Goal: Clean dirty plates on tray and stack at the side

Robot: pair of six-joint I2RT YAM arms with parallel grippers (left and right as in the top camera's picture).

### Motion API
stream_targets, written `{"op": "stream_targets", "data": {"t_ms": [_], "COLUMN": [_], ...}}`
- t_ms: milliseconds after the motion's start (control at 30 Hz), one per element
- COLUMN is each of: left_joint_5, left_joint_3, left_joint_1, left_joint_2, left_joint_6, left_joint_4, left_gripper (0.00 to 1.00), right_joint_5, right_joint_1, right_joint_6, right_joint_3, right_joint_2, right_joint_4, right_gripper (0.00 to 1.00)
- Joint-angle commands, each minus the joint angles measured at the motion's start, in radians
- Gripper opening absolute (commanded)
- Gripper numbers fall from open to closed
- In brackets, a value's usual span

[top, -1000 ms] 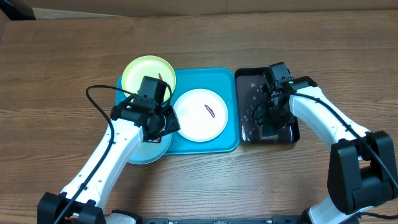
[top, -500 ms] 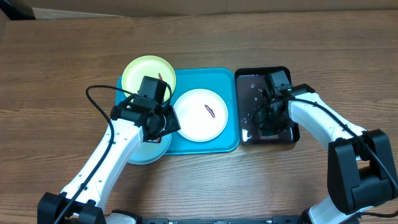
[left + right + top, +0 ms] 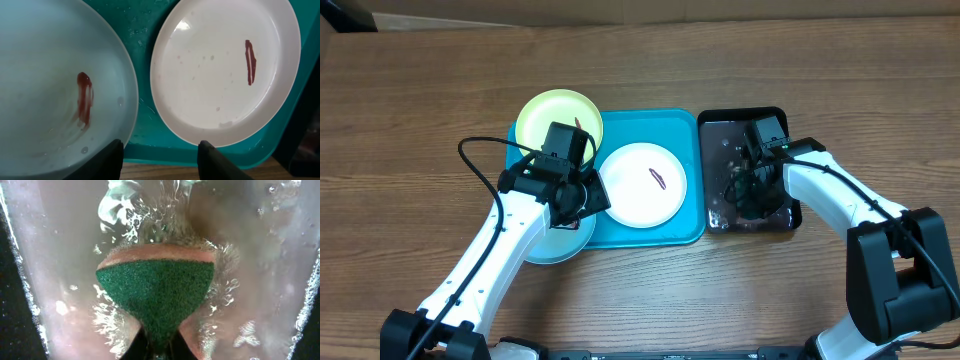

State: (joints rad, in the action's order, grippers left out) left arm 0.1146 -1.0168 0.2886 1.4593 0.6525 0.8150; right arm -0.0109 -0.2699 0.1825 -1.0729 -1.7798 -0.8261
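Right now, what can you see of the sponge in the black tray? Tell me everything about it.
The sponge has a coarse green scouring face over a pinkish-orange foam layer, which shows as a band along its far edge. It looks wet and sits in shallow, bubbly water in the glossy black tray. The right gripper is shut on it, pinching the near end so the sponge narrows to a wedge there.

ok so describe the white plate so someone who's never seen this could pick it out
Find the turquoise tray in the middle of the wooden table. The white plate lies inside its right half. Its neighbours on the tray's left side are a pale yellow plate and a light blue plate; only this one is white, with a thin reddish streak.
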Motion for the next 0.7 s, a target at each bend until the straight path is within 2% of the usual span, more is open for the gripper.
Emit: {"op": "stream_targets", "data": {"t_ms": [0,300,667], "left_joint_5": [-0.011,-0.015,-0.018], "left_joint_3": [0.009,0.009,0.015], "left_joint_1": [0.010,0.010,0.014], "left_joint_2": [0.002,0.002,0.014], "left_joint_6": [0.006,0.006,0.006], "left_joint_4": [-0.002,-0.004,-0.005], "left_gripper": [0.49,0.49,0.46], "right_joint_5": [0.009,0.008,0.005], "right_joint_1": [-0.004,-0.006,-0.005], "right_joint_6": [0.000,0.000,0.000], "right_joint_3": [-0.067,-0.350,-0.362], "right_joint_2": [0.013,0.041,0.040], "right_joint_4": [-0.037,-0.285,-0.302], "right_gripper": [0.04,0.04,0.04]}}
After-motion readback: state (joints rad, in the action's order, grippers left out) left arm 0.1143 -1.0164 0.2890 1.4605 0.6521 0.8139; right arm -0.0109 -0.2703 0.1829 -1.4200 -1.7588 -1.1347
